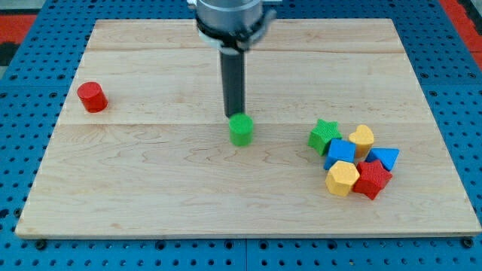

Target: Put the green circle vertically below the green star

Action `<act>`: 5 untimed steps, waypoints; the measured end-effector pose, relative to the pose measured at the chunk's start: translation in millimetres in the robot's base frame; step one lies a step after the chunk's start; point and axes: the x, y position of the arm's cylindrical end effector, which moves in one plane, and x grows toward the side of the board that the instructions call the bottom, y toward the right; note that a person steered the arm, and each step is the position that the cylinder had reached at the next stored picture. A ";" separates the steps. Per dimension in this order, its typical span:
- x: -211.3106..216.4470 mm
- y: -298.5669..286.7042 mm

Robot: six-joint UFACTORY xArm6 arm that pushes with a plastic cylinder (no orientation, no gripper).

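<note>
Nearest the view's bottom, over on the right, there's a little pile of blocks all bunched up and touching: a yellow hexagon (342,178) sitting next to a red star-ish block (372,179), then behind those a blue cube (340,153) and a blue triangle (385,157), and a second yellow block (362,138) whose shape I'm not really making out. The green star (324,136) is sitting at the upper left edge of that pile, pressing against the blue cube.

Moving up and toward the middle, the green circle (240,129) is standing alone on the wooden board (151,181), well to the view's left of the green star and at roughly the same height, so not below it at all.

My tip (235,115) is resting right at the top edge of the green circle, touching or just about. It's only a plain rod, so nothing's being gripped; it's just sitting behind the block.

Way off at the view's left there's a red cylinder (93,97) hanging out alone, well apart from everything.
</note>
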 end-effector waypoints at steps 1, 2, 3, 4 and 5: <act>36.3 10.1; 19.5 -31.3; 62.8 -33.2; 73.8 -33.2; 80.7 11.1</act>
